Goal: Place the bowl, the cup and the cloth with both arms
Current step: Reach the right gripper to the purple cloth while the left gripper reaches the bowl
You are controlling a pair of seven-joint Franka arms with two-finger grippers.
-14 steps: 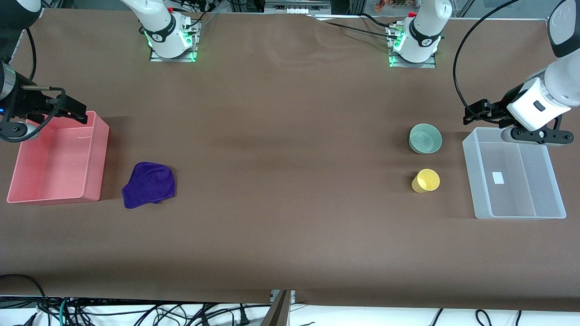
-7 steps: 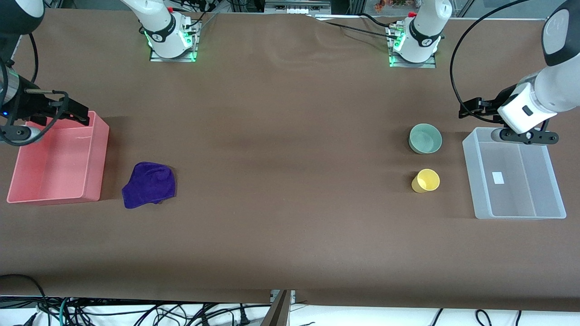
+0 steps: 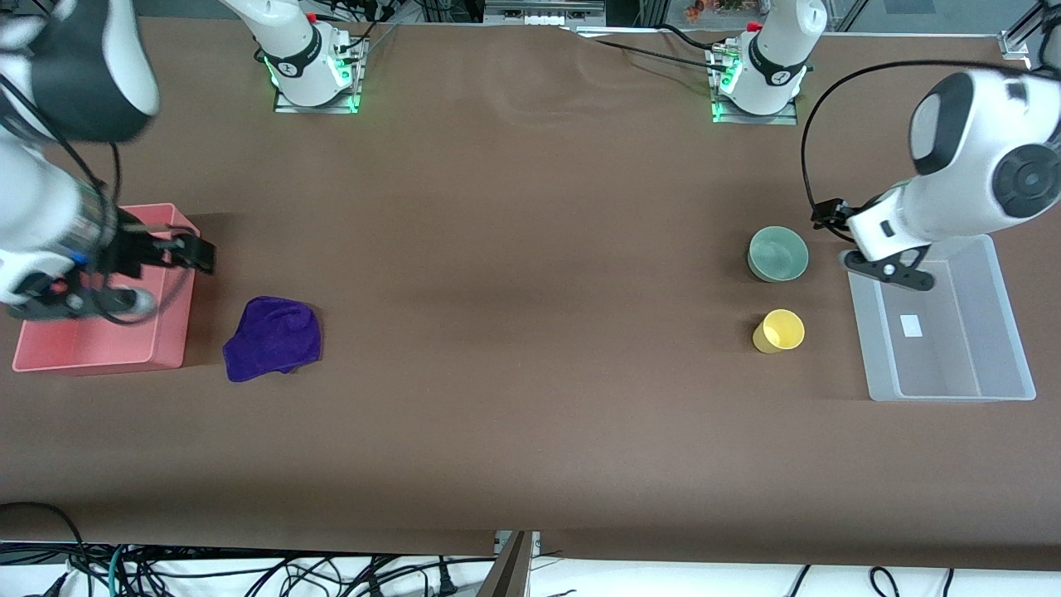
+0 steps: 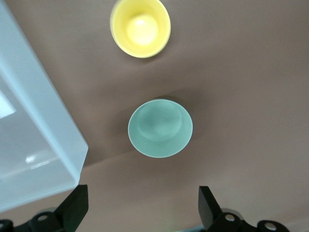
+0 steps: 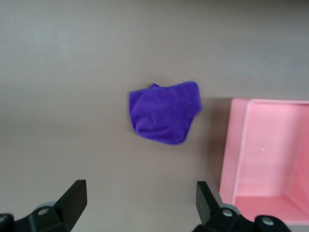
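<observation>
On the brown worktop (image 3: pixel 514 332), toward the left arm's end, the pale green bowl (image 3: pixel 778 254) sits upright with the yellow cup (image 3: pixel 779 331) a little nearer to the front camera, the two apart and both just beside the clear plastic bin (image 3: pixel 1007 332). Toward the right arm's end the purple-blue cloth (image 3: pixel 273 337) lies crumpled just beside the pink bin (image 3: pixel 170 332), not touching it as far as the front view shows. None of the three is in a bin yet, so the work looks to be at its opening step: each arm reaching for its first item.

The left gripper (image 4: pixel 142 208) hangs above the bare worktop between bowl and clear bin, fingers spread wide and holding nothing; its wrist view frames the bowl squarely, so the bowl is probably its target. It would need to shift over the bowl, descend, and bite one finger inside the rim. The right gripper (image 5: pixel 140 205) hovers over the pink bin's edge, fingers likewise spread and empty, with the cloth ahead of it. It would need to come down on the cloth's bunched middle and pinch enough fabric to lift.

Covering the worktop is a matte brown sheet, faintly rippled near the arm bases (image 3: pixel 315 75). Cables (image 3: pixel 249 576) tangle on the floor along the near edge.
</observation>
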